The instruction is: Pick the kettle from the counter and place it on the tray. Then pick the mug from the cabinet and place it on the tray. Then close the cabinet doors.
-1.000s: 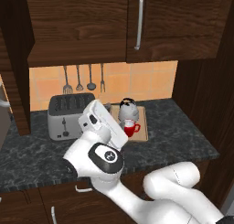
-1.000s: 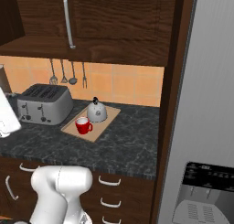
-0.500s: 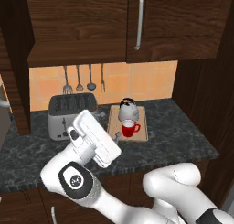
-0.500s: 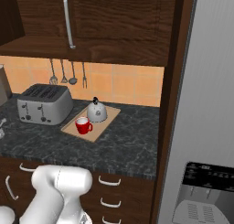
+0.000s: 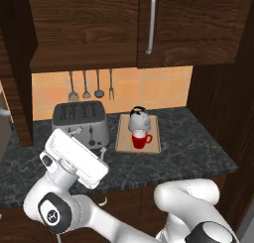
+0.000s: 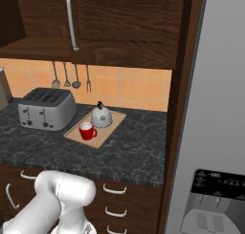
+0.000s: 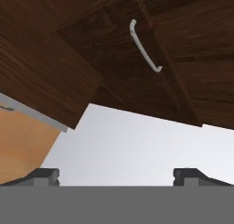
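occlusion: kettle (image 5: 139, 120) hid tray's (image 5: 122, 138) rear middle | cropped: cabinet doors (image 5: 198, 24) cut off at top (left base view)

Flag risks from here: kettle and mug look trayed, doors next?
1. The left door stands swung out edge-on, while the arm is low by the counter front. A hurried upswing could clip the toaster or the door's edge.
2. The gripper is open and aimed up at a door with a handle; wide fingers may snag the bar.
3. The kettle and mug sit close together on the tray; a stray elbow could knock them.

kettle (image 5: 139, 120): shiny metal | tray (image 5: 123, 138): matt wood | counter (image 5: 188, 148): marbled stone
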### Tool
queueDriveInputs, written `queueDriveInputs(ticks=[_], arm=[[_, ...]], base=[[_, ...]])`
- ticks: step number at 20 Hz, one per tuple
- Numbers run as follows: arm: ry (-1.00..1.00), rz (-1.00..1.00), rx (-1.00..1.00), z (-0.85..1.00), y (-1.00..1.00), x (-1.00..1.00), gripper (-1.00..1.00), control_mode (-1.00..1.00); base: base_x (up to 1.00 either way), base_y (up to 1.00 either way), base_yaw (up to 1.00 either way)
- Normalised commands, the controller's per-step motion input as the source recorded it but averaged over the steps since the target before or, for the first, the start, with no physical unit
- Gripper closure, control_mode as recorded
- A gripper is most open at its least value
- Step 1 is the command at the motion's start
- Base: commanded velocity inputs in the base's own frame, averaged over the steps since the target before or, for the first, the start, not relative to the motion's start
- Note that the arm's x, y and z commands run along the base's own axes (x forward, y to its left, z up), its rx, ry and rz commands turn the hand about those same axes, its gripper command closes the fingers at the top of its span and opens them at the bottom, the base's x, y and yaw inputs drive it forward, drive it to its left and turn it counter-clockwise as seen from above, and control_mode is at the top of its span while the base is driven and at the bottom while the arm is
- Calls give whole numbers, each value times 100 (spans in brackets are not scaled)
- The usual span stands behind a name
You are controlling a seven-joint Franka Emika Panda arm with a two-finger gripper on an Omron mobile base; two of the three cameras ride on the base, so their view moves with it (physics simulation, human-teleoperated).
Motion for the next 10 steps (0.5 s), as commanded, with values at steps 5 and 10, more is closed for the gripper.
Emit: queueDriveInputs(ticks=[5,10], arm=[[13,-6,-6,1,49,-31,-100,-100],[16,-4,-5,0,48,-19,-100,-100]], base=[[0,0,0],[0,0,0]])
